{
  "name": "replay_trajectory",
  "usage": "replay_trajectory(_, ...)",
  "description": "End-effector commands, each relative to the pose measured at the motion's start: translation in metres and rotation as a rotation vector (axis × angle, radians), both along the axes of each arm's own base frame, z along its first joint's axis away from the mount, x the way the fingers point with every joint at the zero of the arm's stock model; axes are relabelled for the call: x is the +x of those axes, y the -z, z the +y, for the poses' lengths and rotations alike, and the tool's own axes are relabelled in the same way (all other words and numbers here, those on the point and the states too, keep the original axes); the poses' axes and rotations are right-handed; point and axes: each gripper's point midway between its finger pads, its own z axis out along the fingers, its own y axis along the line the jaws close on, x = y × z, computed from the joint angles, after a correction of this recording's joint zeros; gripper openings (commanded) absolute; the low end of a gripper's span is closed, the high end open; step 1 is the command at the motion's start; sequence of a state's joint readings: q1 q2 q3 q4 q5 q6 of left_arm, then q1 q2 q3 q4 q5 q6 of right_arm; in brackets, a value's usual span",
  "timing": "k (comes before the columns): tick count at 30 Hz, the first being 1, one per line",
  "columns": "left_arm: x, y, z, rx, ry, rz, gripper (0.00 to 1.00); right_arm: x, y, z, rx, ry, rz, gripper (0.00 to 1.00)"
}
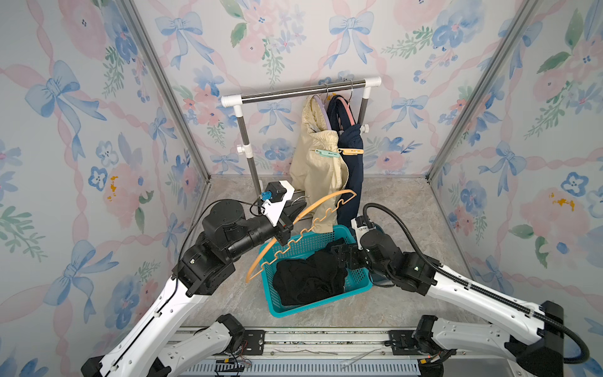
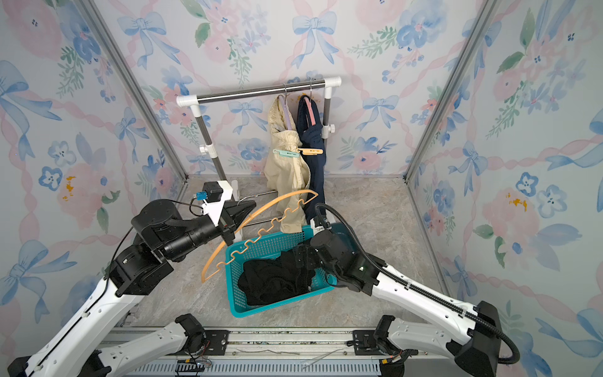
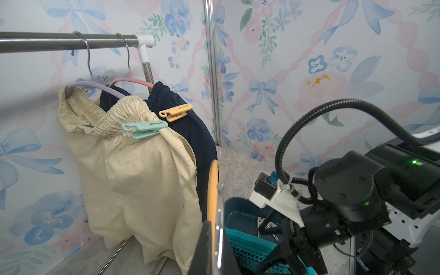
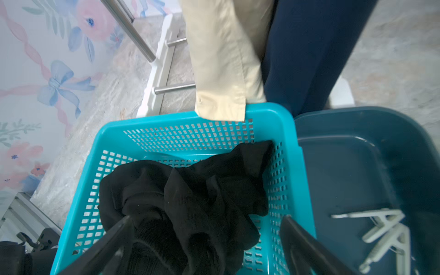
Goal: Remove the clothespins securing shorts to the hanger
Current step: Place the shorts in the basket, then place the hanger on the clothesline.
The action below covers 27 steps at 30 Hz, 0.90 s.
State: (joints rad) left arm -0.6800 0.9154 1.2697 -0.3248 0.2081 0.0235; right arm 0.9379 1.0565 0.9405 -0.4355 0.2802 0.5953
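The mint green clothespin [image 3: 144,128] bites the gathered waistband of the cream shorts [image 3: 142,185], and the light orange clothespin [image 3: 176,112] does the same on the navy shorts [image 3: 197,142] just beside. Both pairs hang from the rail [image 3: 59,41] at the back, cream on a lilac hanger [image 3: 95,85], navy on a pink hanger [image 3: 133,82]. The pins look light, stiff and smooth: sprung plastic that should open only when squeezed at the free tail ends, which stick out clear of the cloth. The shorts are soft and limp, so they will likely swing away under a push rather than brace the pin. Pinching across the tails and drawing off along the pin seems the safer hold. The black shorts [image 4: 185,204] lie crumpled in the teal basket [image 4: 114,128], and white clothespins [image 4: 385,233] lie in the dark blue bin [image 4: 357,112] that touches the basket's side.

The right hand [image 4: 207,221] hangs just over the black shorts, jaws spread wide with nothing between them. The left hand [image 3: 215,250] is clamped on the bare orange hanger [image 3: 212,190], which juts over the basket's rim. Room is tight: the cream hem drapes onto the basket's far rim and the rack's post stands close beside the navy pair, while open surface [image 1: 408,212] lies to the right of the bin
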Motion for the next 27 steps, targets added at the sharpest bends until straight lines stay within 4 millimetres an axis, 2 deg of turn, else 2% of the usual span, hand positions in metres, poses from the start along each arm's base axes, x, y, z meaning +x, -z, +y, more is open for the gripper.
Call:
replay_trajectory(1, -0.007, -0.02, 0.006, -0.024, 0.0, -0.057, 0.0, 0.005, -0.021, -0.023, 0.006, 0.036, -0.07, 0.97)
replay_trajectory(7, -0.008, -0.01, 0.003, 0.001, 0.02, -0.031, 0.0, 0.003, -0.045, -0.039, 0.154, 0.033, -0.126, 0.97)
replay_trajectory(11, -0.008, -0.002, -0.002, 0.028, 0.045, -0.016, 0.0, -0.002, -0.058, -0.045, 0.179, 0.021, -0.138, 0.96)
replay_trajectory(17, -0.006, 0.015, -0.012, 0.078, 0.088, 0.039, 0.0, -0.014, -0.082, -0.038, 0.275, -0.042, -0.162, 1.0)
replay_trajectory(22, -0.003, 0.032, -0.02, 0.104, 0.108, 0.075, 0.0, -0.019, -0.1, -0.025, 0.347, -0.102, -0.165, 0.93)
replay_trajectory(27, 0.003, 0.045, -0.031, 0.13, 0.134, 0.106, 0.0, -0.019, -0.105, -0.015, 0.356, -0.126, -0.157, 0.89)
